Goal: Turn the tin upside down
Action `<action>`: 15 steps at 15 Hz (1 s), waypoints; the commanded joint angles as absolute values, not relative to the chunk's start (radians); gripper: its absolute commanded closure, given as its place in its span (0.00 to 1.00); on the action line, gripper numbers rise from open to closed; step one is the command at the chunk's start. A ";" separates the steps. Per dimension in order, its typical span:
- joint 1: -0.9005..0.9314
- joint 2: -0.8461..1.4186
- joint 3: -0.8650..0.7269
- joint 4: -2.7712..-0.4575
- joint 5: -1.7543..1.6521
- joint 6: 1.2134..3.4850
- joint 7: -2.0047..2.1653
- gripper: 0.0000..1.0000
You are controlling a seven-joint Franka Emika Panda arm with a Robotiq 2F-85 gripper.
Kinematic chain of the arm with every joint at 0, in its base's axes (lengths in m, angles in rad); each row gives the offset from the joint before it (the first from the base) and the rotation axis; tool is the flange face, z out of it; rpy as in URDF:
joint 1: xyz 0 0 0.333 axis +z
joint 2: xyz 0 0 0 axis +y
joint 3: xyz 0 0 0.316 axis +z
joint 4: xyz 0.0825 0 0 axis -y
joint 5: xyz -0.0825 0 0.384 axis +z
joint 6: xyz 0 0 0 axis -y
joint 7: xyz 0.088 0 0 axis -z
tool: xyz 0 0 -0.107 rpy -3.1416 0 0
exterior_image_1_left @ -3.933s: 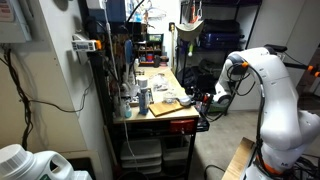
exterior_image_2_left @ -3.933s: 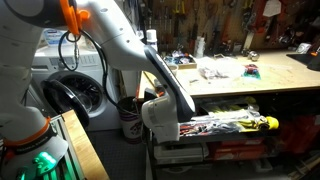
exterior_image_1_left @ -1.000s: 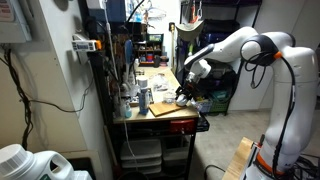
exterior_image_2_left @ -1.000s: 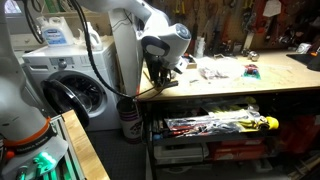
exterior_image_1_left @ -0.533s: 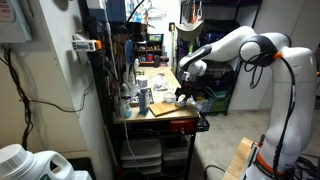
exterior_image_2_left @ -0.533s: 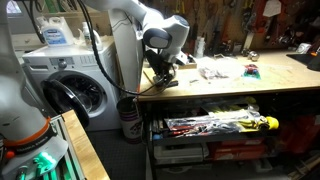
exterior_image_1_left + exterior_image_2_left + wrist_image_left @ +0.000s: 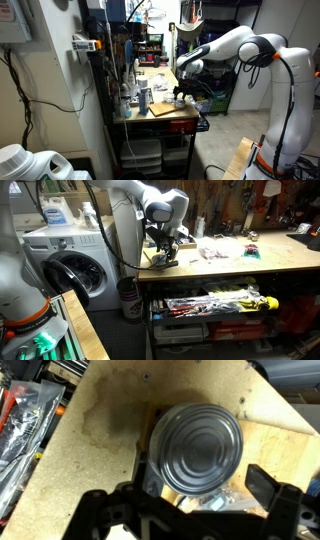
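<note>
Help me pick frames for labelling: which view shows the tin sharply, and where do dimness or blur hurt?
Wrist view: tin sharp, ridges clear, mild sheen; claw nearly black, little detail. In both exterior views: dim surroundings, tin too small to make out.

Part of tin (image 7: 197,445) behind jaws

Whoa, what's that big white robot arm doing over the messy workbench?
The white robot arm is reaching over the wooden workbench to a small round tin. The tin lies flat there with its ringed silvery face up. The gripper hovers right above it, fingers spread with one on each side, and it does not look to be squeezing the tin yet. So the tin is not flipped over yet.
</note>
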State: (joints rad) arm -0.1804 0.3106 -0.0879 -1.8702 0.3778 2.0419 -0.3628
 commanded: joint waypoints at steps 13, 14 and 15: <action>-0.172 0.305 -0.052 -1.879 0.300 2.017 -0.366 0.00; -0.169 0.302 -0.052 -1.881 0.286 2.016 -0.365 0.00; -0.165 0.301 -0.052 -1.882 0.265 2.015 -0.364 0.00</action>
State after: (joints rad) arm -0.1715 0.3109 -0.0519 -1.8678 0.3218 2.0337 -0.3646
